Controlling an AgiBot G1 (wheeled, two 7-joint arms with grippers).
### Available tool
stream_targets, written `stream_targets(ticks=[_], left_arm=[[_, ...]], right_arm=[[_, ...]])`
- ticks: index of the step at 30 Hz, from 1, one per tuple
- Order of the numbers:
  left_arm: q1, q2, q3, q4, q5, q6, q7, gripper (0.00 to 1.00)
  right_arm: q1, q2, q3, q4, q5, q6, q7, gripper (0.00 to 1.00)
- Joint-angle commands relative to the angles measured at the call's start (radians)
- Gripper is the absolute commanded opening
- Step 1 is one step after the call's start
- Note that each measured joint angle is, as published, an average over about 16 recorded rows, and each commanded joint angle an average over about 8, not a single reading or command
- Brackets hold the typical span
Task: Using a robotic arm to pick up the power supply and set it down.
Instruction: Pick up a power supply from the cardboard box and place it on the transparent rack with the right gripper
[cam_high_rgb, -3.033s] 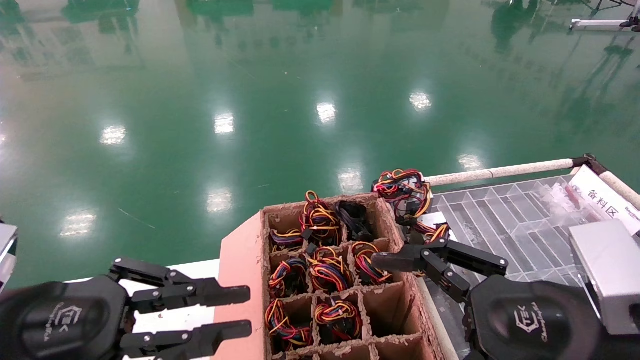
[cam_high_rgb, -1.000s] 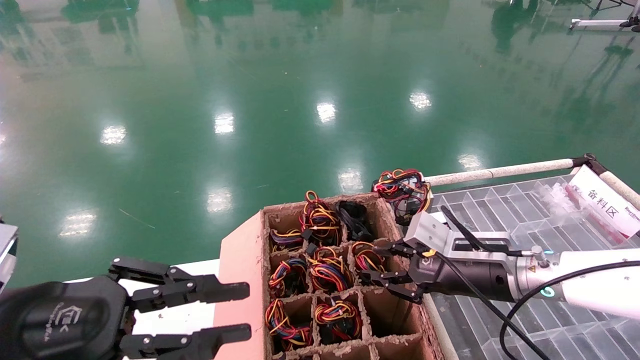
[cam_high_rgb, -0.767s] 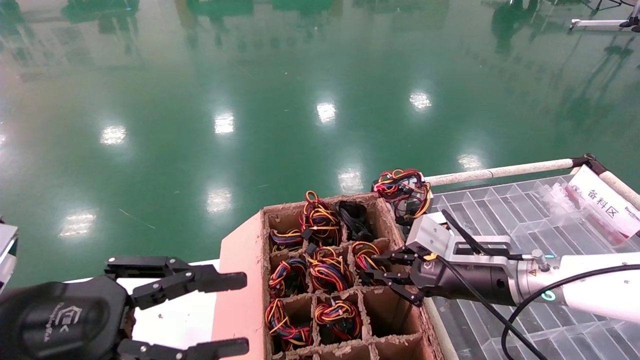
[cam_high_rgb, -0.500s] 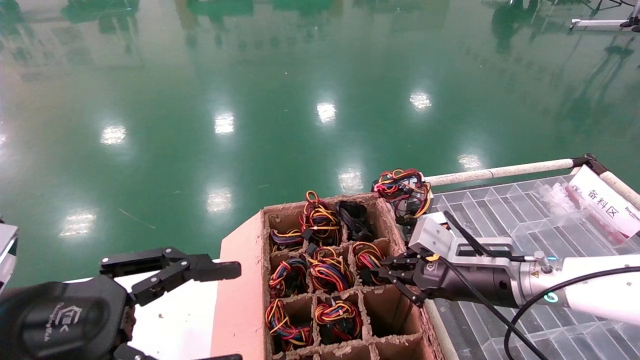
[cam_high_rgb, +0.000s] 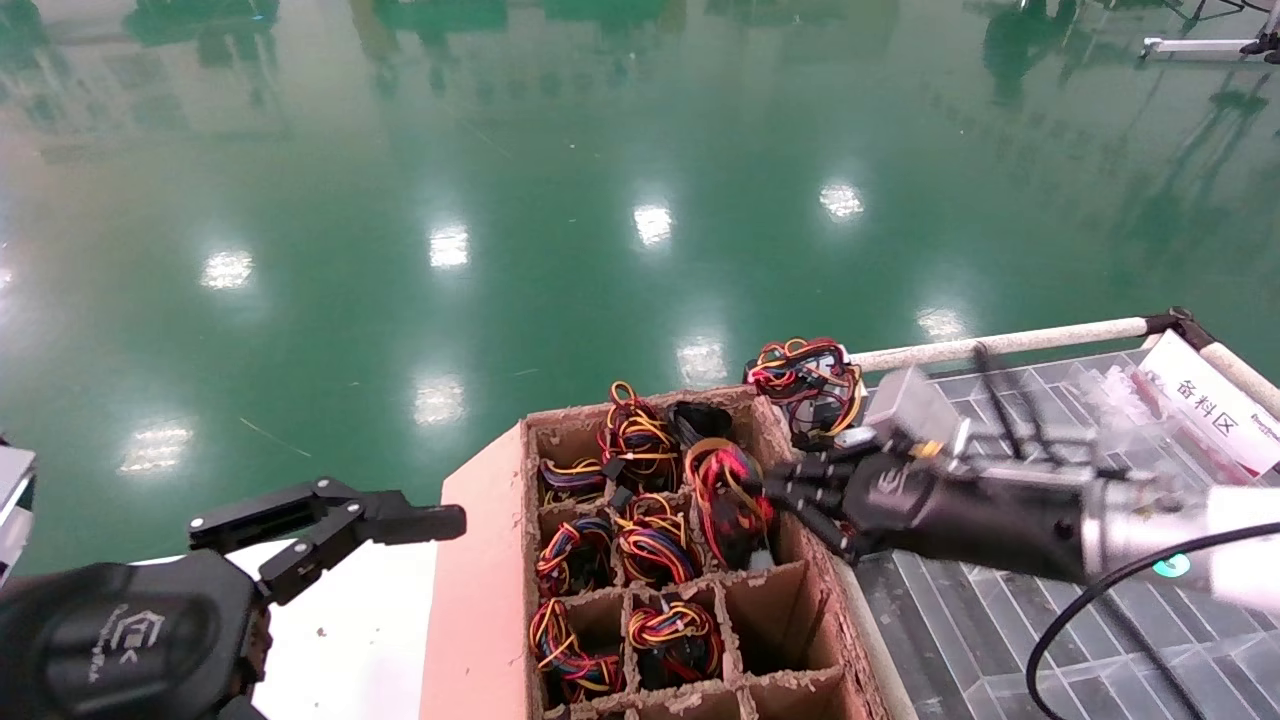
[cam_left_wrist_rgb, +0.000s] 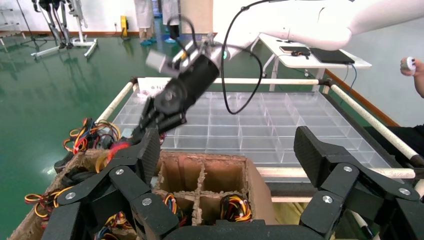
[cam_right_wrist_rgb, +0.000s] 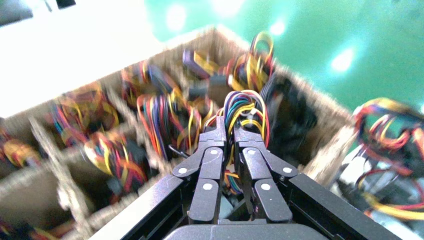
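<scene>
Your right gripper (cam_high_rgb: 790, 497) is pinched tight on the wire bundle of the power supply (cam_high_rgb: 728, 503), fingers (cam_right_wrist_rgb: 218, 150) almost touching. The unit hangs partly lifted over the right column of the cardboard divider box (cam_high_rgb: 480, 590), its loop of red, orange and yellow wires showing some blue and purple strands too; a grey body shows below them. A second wired unit (cam_high_rgb: 808, 378) sits just beyond the box's far right corner, beside the clear compartment tray (cam_high_rgb: 1010, 640). Your left gripper (cam_high_rgb: 330, 520) waits near left, fingers spread wide, empty.
</scene>
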Motion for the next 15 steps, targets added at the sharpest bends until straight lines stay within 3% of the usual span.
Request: stream_targets(ticks=[1,15], left_arm=[[0.0,0.0,0.0,0.0,0.0,0.0,0.0,1.0],[0.0,0.0,0.001,0.0,0.0,0.0,0.0,1.0]], right_arm=[[-0.002,0.013,0.021,0.009,0.038,-0.01,0.008,0.0],[-0.004,0.139,0.214,0.066,0.345,-0.086,0.049,0.0]])
